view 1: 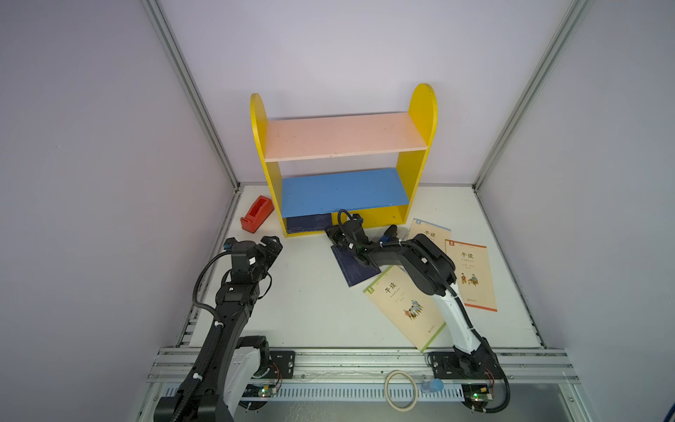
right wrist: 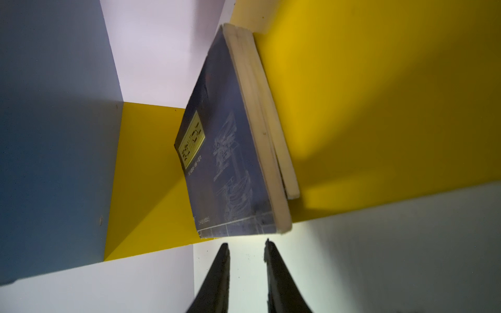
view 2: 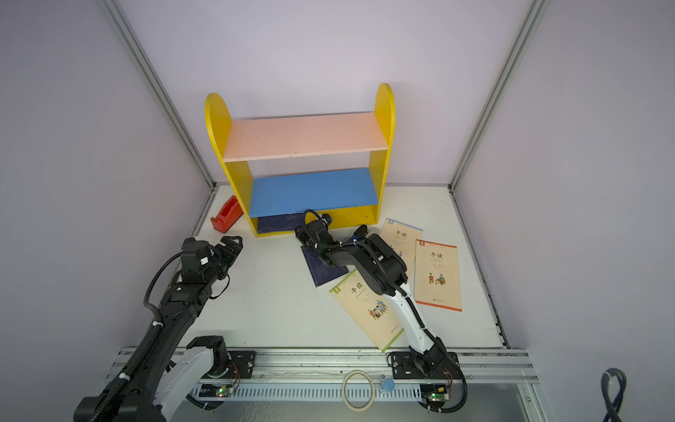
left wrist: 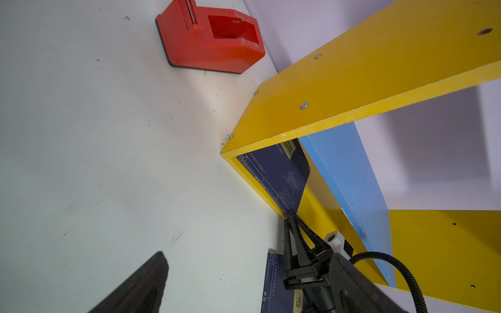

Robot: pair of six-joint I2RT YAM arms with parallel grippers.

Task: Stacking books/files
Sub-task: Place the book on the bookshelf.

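My right gripper (right wrist: 245,244) sits at the mouth of the shelf's (view 1: 420,120) bottom compartment, slightly parted and empty, just short of two navy books (right wrist: 225,151) stacked flat inside, the upper one jutting past the lower. I judge that pair placed. Next I should back out and take the third navy book (view 1: 356,274) on the counter (view 1: 303,310) under my arm. The cream books (view 1: 405,307) lie toward the right edge. My left gripper (view 1: 271,245) hangs spread and empty. A stapler (view 1: 390,231) crowds the shelf's right foot, and a tape dispenser (view 1: 256,213) sits near the far left corner.
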